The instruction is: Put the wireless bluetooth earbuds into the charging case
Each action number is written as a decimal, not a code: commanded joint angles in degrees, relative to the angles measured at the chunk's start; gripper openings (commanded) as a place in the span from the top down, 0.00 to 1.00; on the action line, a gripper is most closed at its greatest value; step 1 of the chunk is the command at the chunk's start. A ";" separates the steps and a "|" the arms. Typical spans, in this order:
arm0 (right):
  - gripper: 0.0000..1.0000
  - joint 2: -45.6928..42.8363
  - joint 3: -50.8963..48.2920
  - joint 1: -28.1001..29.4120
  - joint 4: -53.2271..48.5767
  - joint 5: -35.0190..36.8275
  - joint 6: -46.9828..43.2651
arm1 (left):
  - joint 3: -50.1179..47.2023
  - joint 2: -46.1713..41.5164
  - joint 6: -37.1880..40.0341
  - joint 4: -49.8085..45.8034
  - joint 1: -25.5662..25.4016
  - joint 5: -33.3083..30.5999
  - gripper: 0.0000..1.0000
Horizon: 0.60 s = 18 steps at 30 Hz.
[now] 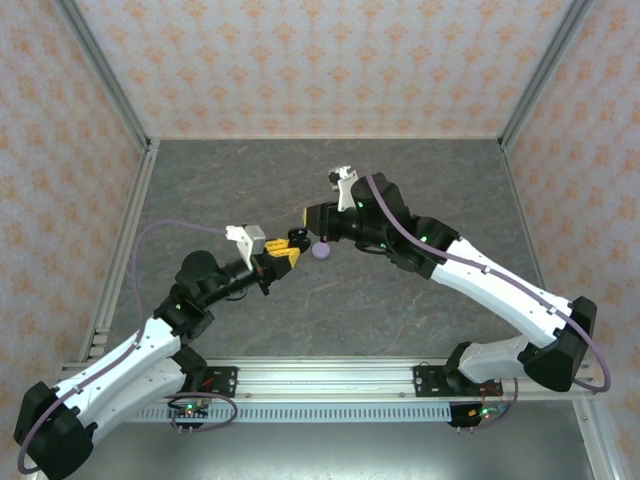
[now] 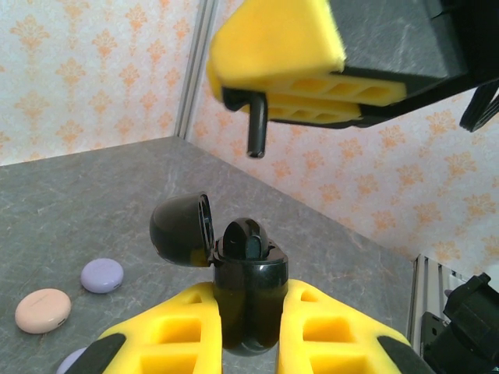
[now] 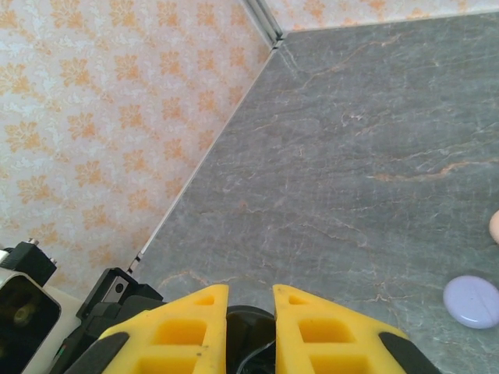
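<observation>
My left gripper (image 2: 249,294) is shut on the black charging case (image 2: 248,273), which it holds upright off the table. The case's lid (image 2: 179,230) is swung open to the left, and one black earbud (image 2: 245,238) sits in it. Directly above hangs a second black earbud (image 2: 256,128), stem pointing down, pinched by my right gripper (image 2: 234,87). In the right wrist view that gripper (image 3: 249,300) is shut on this dark earbud (image 3: 249,336). From above, both grippers (image 1: 290,252) (image 1: 308,222) meet at mid-table.
A lilac round case (image 2: 102,275) and a pale pink one (image 2: 43,310) lie on the grey table to the left, with another lilac piece (image 2: 74,360) nearer. The lilac case (image 1: 321,250) lies just right of the grippers. Patterned walls enclose the table.
</observation>
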 commanded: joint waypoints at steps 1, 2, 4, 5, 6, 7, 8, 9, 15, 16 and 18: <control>0.82 0.30 -1.01 0.43 2.50 -1.88 1.31 | 2.31 0.37 -0.29 3.19 -0.53 0.86 1.00; 0.82 0.42 -1.22 0.43 2.53 -2.11 1.40 | 2.33 0.54 -0.29 3.27 -0.62 0.78 1.00; 0.82 0.67 -1.59 0.49 2.04 -2.49 1.76 | 2.55 0.92 -0.29 3.37 -0.64 0.76 1.00; 0.82 0.77 -1.74 0.52 1.66 -2.57 1.79 | 2.64 1.09 -0.21 3.38 -0.61 0.76 1.00; 0.82 0.88 -1.76 0.52 1.10 -2.62 1.82 | 2.77 1.28 -0.20 3.45 -0.62 0.79 1.00; 0.82 0.76 -1.75 0.52 0.81 -2.51 1.77 | 2.82 1.46 -0.20 3.44 -0.69 0.78 1.00; 0.82 0.69 -1.85 0.52 0.45 -2.39 1.71 | 2.88 1.60 -0.13 3.40 -0.67 0.76 1.00; 0.82 0.64 -1.88 0.60 0.06 -2.25 1.69 | 2.99 1.78 -0.10 3.41 -0.77 0.76 1.00; 0.82 0.39 -2.10 0.61 -2.48 -1.53 0.93 | 3.17 2.59 0.06 3.28 -0.73 0.73 1.00; 0.82 0.34 -2.15 0.57 -2.88 -1.37 0.86 | 3.25 2.66 0.06 3.19 -0.74 0.75 1.00; 0.82 0.22 -2.29 0.61 -3.36 -1.22 0.87 | 3.32 2.69 0.14 3.04 -0.79 0.68 1.00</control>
